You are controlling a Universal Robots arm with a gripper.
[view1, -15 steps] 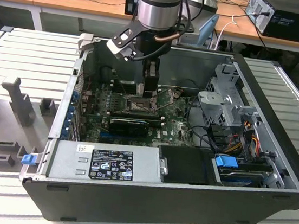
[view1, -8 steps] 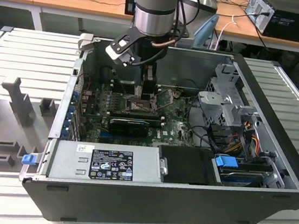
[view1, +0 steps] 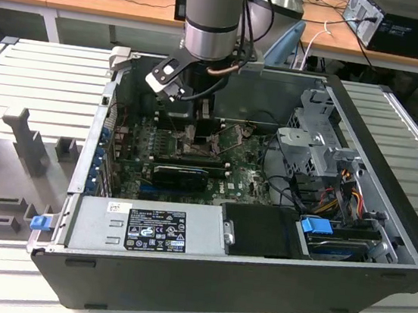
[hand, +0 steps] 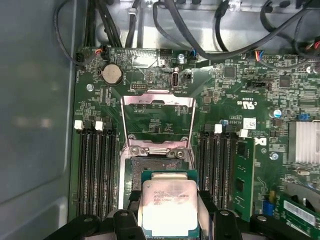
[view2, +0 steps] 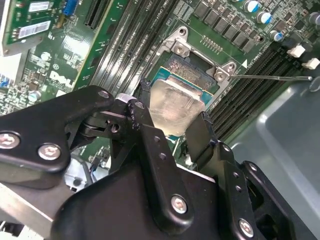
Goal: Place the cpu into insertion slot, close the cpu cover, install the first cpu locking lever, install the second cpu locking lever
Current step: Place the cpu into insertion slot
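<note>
**cpu (hand: 170, 205), one small flat square chip with a silvery metal top, held over the open socket**

In the exterior view, one grey robot arm (view1: 210, 19) reaches down into one open black computer case (view1: 388, 186). Its black gripper (view1: 196, 134) hangs low over the green motherboard (view1: 248, 180). One silver power supply box (view1: 147, 225) lies along the case's near wall.

In the second wrist view, the gripper's two black fingers (view2: 200, 135) pinch the cpu by two opposite edges. The chip sits slightly tilted over the insertion slot (view2: 182, 67), a square black socket with a grey metal rim. I cannot tell whether it touches the socket. One thin metal lever rod (view2: 270, 77) sticks out beside the socket.

In the first wrist view, the cpu covers the socket's edge nearest the gripper, and bare socket shows beyond it. The cpu cover (hand: 158, 101), one thin grey metal frame with a square cut-out, is swung open beyond the socket. Four white clips (hand: 98, 125) mark the long black memory slots, two on each side. One round coin cell (hand: 111, 74) sits beyond the cover.
</note>
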